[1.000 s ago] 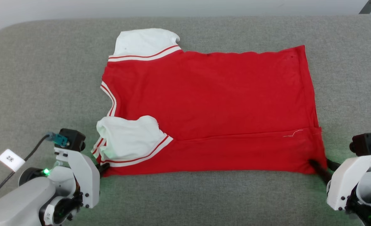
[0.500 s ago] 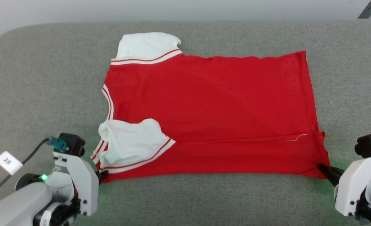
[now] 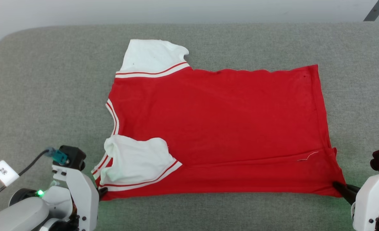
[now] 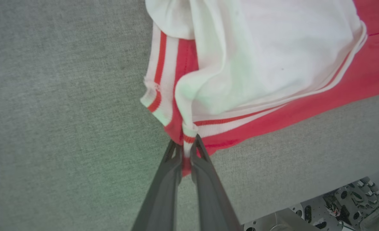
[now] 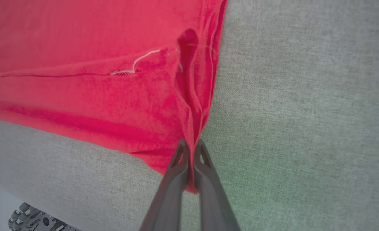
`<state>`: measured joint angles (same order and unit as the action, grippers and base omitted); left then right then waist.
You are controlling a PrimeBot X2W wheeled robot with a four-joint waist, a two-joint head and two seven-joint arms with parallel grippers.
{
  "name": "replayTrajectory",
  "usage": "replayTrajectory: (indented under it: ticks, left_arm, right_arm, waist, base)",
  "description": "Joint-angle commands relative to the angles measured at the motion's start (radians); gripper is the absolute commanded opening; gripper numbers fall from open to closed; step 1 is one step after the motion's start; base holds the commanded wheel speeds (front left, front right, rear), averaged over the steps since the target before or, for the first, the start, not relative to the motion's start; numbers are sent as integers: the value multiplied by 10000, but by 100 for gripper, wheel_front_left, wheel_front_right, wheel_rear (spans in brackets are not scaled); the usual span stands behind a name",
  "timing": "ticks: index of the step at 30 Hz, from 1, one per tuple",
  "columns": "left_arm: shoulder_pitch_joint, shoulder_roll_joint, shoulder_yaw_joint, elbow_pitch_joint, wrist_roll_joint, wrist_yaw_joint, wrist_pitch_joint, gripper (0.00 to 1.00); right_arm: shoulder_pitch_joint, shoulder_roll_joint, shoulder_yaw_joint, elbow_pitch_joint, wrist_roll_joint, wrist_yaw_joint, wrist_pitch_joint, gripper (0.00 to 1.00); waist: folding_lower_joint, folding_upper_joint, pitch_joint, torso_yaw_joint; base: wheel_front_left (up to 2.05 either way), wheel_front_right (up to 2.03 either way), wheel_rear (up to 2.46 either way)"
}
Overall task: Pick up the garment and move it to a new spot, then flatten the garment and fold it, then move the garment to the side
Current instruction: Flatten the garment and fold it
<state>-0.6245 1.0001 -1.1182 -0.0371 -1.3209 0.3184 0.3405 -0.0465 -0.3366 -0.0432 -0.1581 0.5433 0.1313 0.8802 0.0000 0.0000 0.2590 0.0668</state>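
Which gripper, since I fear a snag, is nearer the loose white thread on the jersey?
Right. The right gripper pinches the jersey at the corner beside the thread; the left gripper grips the opposite, sleeve-side corner.

Head camera: high, tilted forward and down over the grey padded surface (image 3: 208, 211); takes in the whole red jersey (image 3: 221, 128) from well back. Left wrist camera: close, looking along the left gripper (image 4: 186, 150) at the jersey's near sleeve corner. Right wrist camera: equally close, along the right gripper (image 5: 192, 146) at the near hem corner. Head view shares both corners, low at its left and right
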Motion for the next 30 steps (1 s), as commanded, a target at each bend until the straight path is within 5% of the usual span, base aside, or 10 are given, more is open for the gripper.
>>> replayTrajectory:
  ticks: [1,5,8,10,12,13,14,15,24,30]
  left_arm:
    - [161,56,8,58,-26,67,-29,0]
    - [159,-42,-15,267,-14,-57,-85,0]
    - [149,-187,-5,448,-49,-175,-149,44]
    - [145,-247,-2,568,-37,-188,-182,85]
    - [112,-260,5,664,-31,-183,-170,85]
    - [90,-232,15,682,-61,-150,-113,100]
    - [62,-175,14,684,-65,-108,-56,100]
    - [22,-117,21,656,-70,-93,3,100]
    - [-836,678,364,4,89,164,715,100]
    - [-2349,731,987,245,849,-399,511,100]
  right_arm:
    - [165,16,-69,-23,-98,-9,22,0]
    - [132,119,-18,-11,-144,-9,29,0]
    - [98,136,142,27,-186,-9,-57,0]
    - [91,109,236,45,-196,-9,-109,23]
    - [101,77,297,68,-202,-9,-173,45]
    - [109,55,322,65,-205,-9,-201,61]
    - [114,42,338,65,-191,-9,-245,89]
    - [122,27,343,61,-184,-9,-266,100]
    - [95,40,201,-176,8,-9,-545,100]
    - [-261,269,109,-1055,-277,-9,-1621,100]
  waist:
    - [0,0,10,-9]
    - [0,0,54,-43]
    - [0,0,82,-51]
    - [0,0,85,-61]
    - [0,0,77,-67]
    - [0,0,71,-70]
    - [0,0,63,-80]
    - [0,0,54,-91]
    - [0,0,70,-337]
    - [0,0,369,-711]
  base:
    - [0,0,0]
    - [0,0,0]
    - [0,0,0]
    - [0,0,0]
    - [0,0,0]
    - [0,0,0]
    - [0,0,0]
    - [0,0,0]
    - [0,0,0]
    - [0,0,0]
